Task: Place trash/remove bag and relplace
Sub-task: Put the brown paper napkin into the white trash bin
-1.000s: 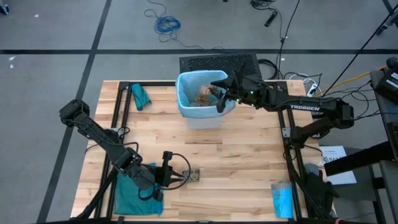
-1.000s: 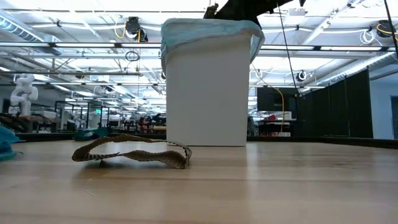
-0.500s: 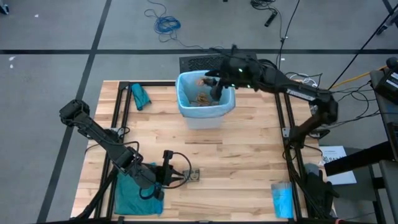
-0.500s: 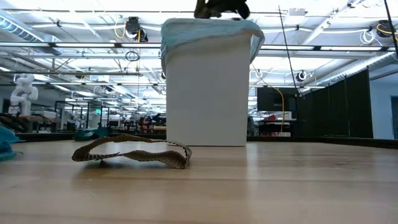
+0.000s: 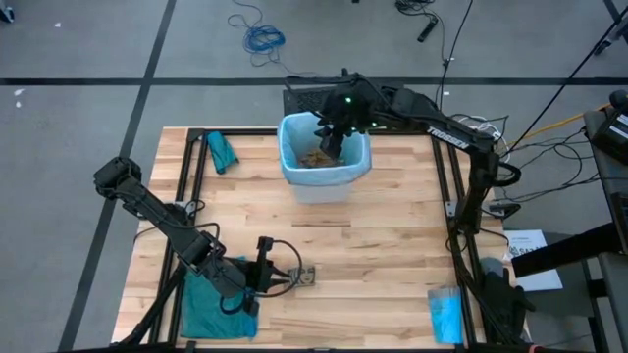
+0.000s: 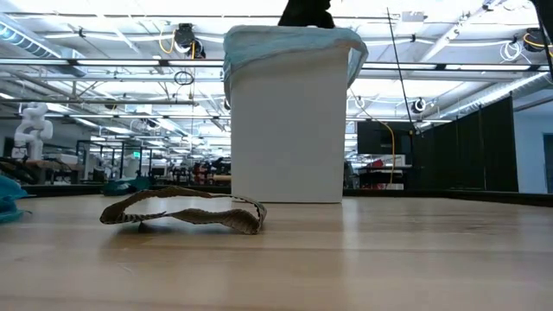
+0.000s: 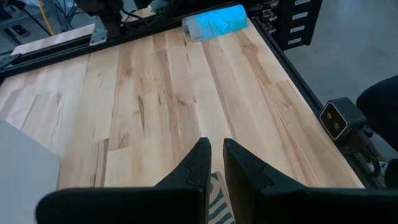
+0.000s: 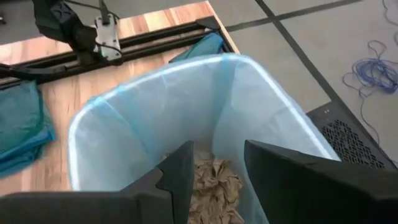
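Hanging over the near left part of the wooden counter (image 5: 383, 265), the left gripper (image 5: 287, 278) has its fingers nearly together, holding nothing, above a flat scrap of brown-and-white patterned paper (image 6: 186, 210) that lies on the boards; the left wrist view shows the scrap (image 7: 218, 202) below the two dark fingertips. Under that arm, at the counter's near left corner, a darker teal-green bag (image 5: 211, 312) lies spread out, and a smaller teal bundle (image 5: 221, 152) sits by the far left rail. At the far middle of the counter stands the white bin (image 6: 287, 130), lined with the pale blue see-through bag (image 8: 155, 118), whose edge is folded over the rim. Crumpled brown paper trash (image 8: 214, 186) lies heaped at the bottom of the bag. The right gripper (image 5: 332, 137) hangs above the bin's mouth, pointing down into it, its fingers parted and holding nothing. At the near right corner of the counter lies a small folded blue packet (image 5: 445, 315), well apart from the bin.
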Available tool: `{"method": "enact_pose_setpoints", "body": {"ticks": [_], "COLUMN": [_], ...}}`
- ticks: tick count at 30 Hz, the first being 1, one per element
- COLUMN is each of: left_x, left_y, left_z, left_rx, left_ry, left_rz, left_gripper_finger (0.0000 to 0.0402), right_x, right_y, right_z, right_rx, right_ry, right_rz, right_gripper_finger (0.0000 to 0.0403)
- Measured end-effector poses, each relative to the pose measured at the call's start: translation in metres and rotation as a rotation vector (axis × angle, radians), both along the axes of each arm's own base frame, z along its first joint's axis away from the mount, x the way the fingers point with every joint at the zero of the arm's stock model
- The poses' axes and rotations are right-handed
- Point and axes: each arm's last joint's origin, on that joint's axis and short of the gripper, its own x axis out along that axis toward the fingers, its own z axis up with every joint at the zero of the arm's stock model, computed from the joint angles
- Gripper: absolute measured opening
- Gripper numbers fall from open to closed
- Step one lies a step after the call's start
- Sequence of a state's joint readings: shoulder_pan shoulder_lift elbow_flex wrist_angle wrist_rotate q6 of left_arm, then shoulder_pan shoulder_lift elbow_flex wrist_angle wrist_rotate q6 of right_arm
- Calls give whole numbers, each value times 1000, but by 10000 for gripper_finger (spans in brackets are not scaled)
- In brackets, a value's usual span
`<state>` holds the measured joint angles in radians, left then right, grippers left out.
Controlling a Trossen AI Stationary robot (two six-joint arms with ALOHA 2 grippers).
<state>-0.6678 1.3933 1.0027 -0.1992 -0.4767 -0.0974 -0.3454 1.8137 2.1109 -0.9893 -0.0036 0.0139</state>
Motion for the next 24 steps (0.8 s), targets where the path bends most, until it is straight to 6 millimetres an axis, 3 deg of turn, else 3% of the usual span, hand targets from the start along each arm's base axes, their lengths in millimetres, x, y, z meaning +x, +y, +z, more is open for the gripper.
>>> {"method": "enact_pose_setpoints", "body": {"ticks": [6,9,16,20,24], "left_x": [0,0,-1,-2,2], "left_y": [0,0,1,1,-1], "left_z": [0,0,-2,-5,-13], "left_rx": [0,0,16,32,52], "left_ry": [1,1,22,43,69], "left_rz": [0,0,1,1,1], "left_gripper_finger": [40,40,40,40,40], "right_x": [-4,-4,6,12,16], "right_y": [4,20,106,158,201], "right_z": [5,13,19,4,-24], "right_rx": [4,17,-86,-147,-171], "right_ry": [-18,-57,-57,-33,-13], "right_rz": [11,74,214,272,319], "right_gripper_finger": [135,135,135,135,135]}}
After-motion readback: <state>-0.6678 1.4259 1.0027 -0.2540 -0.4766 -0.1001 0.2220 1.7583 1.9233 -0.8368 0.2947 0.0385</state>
